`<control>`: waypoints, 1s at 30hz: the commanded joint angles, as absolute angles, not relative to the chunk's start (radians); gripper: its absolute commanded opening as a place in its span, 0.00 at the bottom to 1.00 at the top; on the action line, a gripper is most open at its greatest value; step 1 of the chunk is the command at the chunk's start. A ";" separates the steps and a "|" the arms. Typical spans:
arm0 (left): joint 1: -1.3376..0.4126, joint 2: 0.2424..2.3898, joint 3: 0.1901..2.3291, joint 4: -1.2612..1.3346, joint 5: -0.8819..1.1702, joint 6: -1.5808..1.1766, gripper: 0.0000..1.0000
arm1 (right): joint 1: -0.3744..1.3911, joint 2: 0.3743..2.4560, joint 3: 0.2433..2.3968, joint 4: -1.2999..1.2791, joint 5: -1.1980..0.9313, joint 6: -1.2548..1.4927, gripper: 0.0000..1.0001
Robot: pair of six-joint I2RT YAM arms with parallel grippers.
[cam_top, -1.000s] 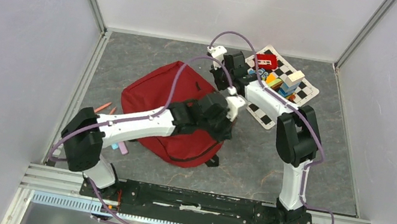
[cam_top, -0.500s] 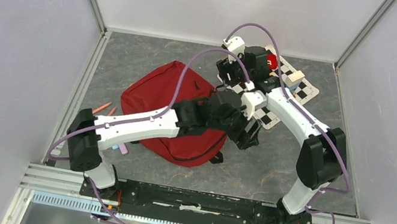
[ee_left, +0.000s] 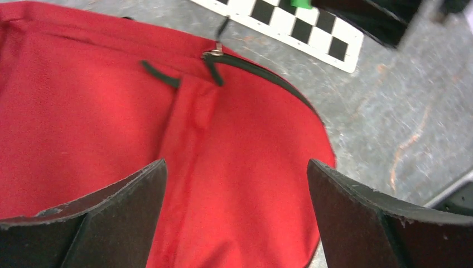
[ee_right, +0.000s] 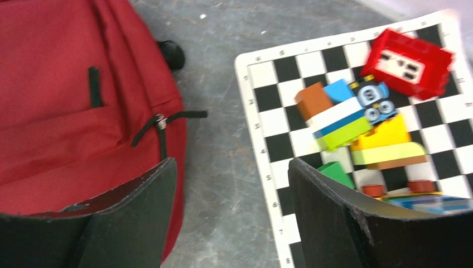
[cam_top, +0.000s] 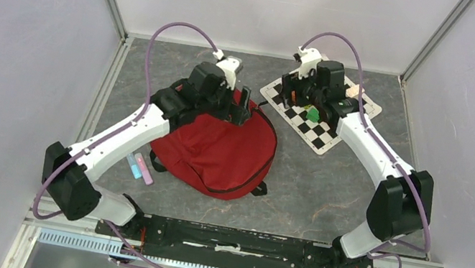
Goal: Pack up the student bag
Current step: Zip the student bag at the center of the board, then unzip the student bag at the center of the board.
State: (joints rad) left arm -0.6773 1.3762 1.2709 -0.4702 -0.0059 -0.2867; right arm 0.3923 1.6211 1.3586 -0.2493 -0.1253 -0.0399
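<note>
The student bag, dark red with black zippers, lies flat on the grey floor with its zipper run shut. My left gripper hovers over the bag's far edge. In the left wrist view it stands open above red fabric with nothing between the fingers. My right gripper is at the left corner of the chessboard mat. In the right wrist view it is open over bare floor, between the bag and the mat.
Toy blocks, a red block and a green block sit on the mat. A blue marker and a pink marker lie on the floor left of the bag. Grey walls close in both sides.
Both grippers have opened. The left arm swung from the bag's right side to its far edge. The right arm pulled back over the mat's corner. The bag now lies flatter and further right.
</note>
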 commanded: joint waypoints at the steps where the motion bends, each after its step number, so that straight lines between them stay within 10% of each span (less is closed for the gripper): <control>1: -0.589 1.421 1.347 -0.533 0.009 -0.334 0.99 | 0.402 1.568 1.279 -0.220 -0.252 0.043 0.77; 16: -0.459 1.819 1.604 -0.488 0.018 -0.489 0.64 | 0.408 1.599 1.150 -0.170 -0.357 0.140 0.73; 30: -0.457 1.909 1.645 -0.539 -0.026 -0.466 0.58 | 0.411 1.676 1.222 -0.198 -0.377 0.116 0.70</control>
